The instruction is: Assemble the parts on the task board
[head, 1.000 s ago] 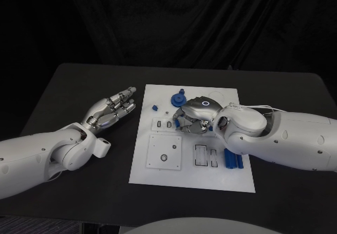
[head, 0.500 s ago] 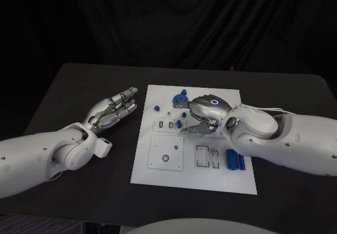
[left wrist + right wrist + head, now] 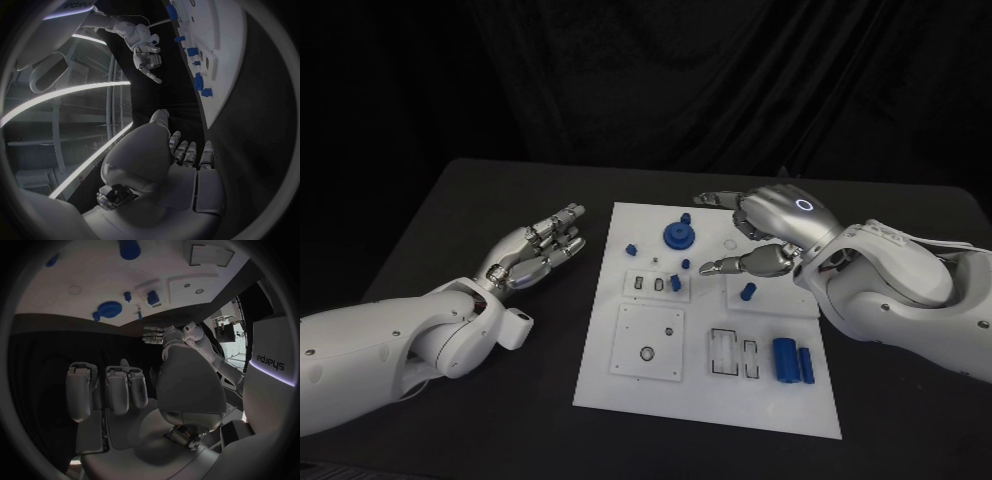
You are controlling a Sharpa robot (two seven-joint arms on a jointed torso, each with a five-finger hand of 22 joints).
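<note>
Black counter point(image 3: 459, 215) carries white task board point(image 3: 697, 395) at its middle, lying flat. Left hand point(image 3: 538, 250) near board's left edge, over counter.

Head camera looks down from above; both wrist cameras share the task board point(image 3: 711, 330) edge-on.

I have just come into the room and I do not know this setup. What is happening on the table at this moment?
A two-armed robot is working on a white task board on a black table. Neither hand holds anything. The right hand hovers over the board's far right part, fingers apart. The left hand hovers open beside the board's left edge. Small blue parts sit on the board: a blue gear near the far end, a small peg below the right hand, and two blue cylinders side by side on the near right.
</note>
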